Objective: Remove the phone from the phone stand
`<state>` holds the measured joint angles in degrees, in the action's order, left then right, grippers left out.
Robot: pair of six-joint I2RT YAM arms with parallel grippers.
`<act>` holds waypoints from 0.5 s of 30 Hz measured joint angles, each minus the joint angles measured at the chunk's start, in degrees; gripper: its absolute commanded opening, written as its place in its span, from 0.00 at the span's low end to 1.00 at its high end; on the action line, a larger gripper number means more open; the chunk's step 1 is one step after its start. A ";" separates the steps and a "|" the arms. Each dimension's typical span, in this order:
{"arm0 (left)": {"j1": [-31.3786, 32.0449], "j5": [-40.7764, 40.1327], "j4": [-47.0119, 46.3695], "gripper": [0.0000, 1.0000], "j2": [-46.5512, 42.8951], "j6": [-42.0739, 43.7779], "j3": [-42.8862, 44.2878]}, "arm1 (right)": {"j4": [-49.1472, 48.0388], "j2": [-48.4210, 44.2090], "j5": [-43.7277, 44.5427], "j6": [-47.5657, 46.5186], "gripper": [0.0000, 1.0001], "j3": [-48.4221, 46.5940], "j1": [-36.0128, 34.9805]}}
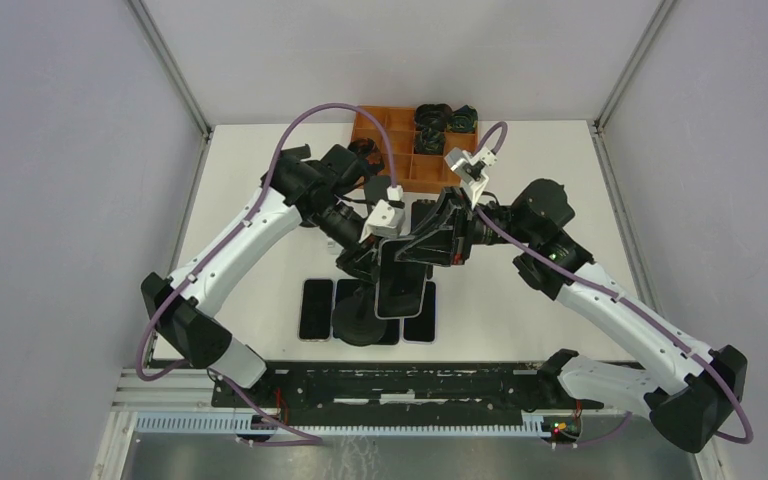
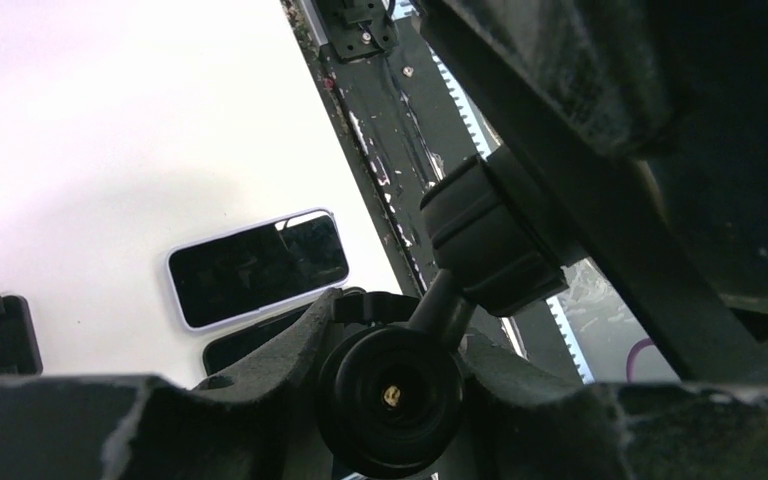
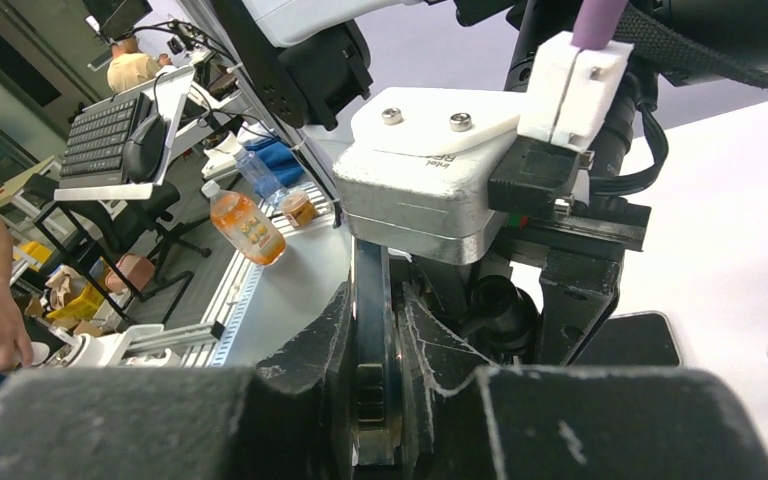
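The left arm (image 1: 230,245) and the right arm (image 1: 625,305) are each built of white shell links joined by black cylindrical joints, with black base housings. A purple cable (image 3: 600,20) is run along each arm and ended in a white plug housing. The wrist camera (image 3: 430,205) is cased in silver metal with small inverted lettering and capped by a white bracket fastened with two screws (image 3: 392,116). The fingers (image 3: 295,395) are matte black and rough-grained.
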<state>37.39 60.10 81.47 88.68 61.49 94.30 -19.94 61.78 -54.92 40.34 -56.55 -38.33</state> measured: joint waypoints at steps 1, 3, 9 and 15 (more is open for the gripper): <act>0.07 -0.02 -0.24 0.02 -0.22 0.17 -0.24 | 0.50 0.00 0.15 0.04 0.00 -0.33 -0.13; 0.09 0.02 -0.96 0.02 -0.87 0.33 -1.01 | 0.79 -0.02 0.72 0.22 0.00 -0.46 -0.39; 0.04 1.09 -3.93 0.02 -3.82 0.83 -4.83 | 2.16 -1.18 3.23 0.76 0.00 -0.44 -1.64; 0.52 2.71 -6.49 0.02 -5.95 0.85 -4.92 | 1.75 -5.90 6.97 1.55 0.00 1.14 -2.05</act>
<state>37.91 62.81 74.98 82.74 62.35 89.38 -18.20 55.88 -47.94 41.89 -55.42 -40.38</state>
